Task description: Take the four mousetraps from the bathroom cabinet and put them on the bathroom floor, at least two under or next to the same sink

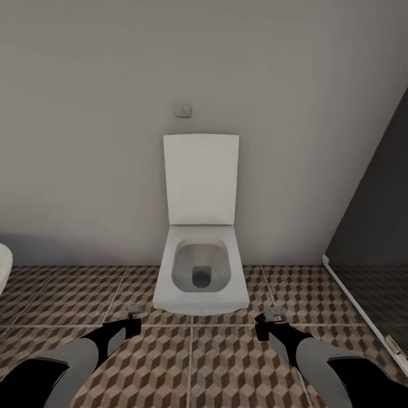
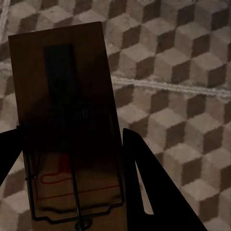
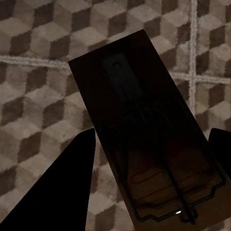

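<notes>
I am holding two mousetraps over the cube-patterned bathroom floor. My left gripper is shut on one mousetrap. In the left wrist view that brown board with its wire bar sits between the dark fingers, above the tiles. My right gripper is shut on a second mousetrap. The right wrist view shows this board tilted between the fingers, with the floor below. The cabinet and the other mousetraps are out of view; only the edge of the sink shows.
A white toilet with its lid raised stands straight ahead against the grey wall, a small flush plate above it. A dark glass panel with a white bottom rail runs along the right. A white rounded rim pokes in at the left edge.
</notes>
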### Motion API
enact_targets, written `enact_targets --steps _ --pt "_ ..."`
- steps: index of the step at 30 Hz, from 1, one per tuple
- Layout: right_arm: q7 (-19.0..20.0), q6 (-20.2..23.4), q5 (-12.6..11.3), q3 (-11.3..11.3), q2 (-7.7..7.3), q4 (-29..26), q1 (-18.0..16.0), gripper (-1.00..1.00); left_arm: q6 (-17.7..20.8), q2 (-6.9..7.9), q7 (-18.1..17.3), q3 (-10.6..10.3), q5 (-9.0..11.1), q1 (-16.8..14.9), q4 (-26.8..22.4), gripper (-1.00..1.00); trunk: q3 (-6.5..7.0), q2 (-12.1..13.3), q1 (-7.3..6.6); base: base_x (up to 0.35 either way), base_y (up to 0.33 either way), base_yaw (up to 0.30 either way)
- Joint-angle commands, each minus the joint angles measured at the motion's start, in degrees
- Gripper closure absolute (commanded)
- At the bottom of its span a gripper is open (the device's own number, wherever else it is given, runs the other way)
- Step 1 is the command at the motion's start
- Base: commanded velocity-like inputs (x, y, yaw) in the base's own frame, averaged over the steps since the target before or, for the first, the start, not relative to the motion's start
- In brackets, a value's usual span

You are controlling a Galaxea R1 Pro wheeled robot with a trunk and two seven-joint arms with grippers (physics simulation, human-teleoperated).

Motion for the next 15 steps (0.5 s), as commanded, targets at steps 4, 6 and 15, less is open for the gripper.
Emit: enact_targets --steps 4,6,15 --pt "-0.2 0.2 0.4 0.3 -0.02 0.1 -0.1 1.0 0.1 0.01 0.1 -0.5 0.3 0.0 0.0 1.0 -0.71 -0.1 0.06 0.0 0.0 0.0" --pt "-0.2 0.2 0.4 0.3 0.01 0.1 -0.1 1.0 0.1 0.01 0.1 -0.5 0.3 -0.1 0.0 1.0 -1.16 -0.1 0.12 0.0 0.0 0.0" --pt "-0.2 0.2 0.4 0.3 -0.16 0.1 -0.1 1.0 0.0 0.01 0.1 -0.5 0.3 0.0 0.0 1.0 -1.6 -0.1 0.17 0.0 0.0 0.0"
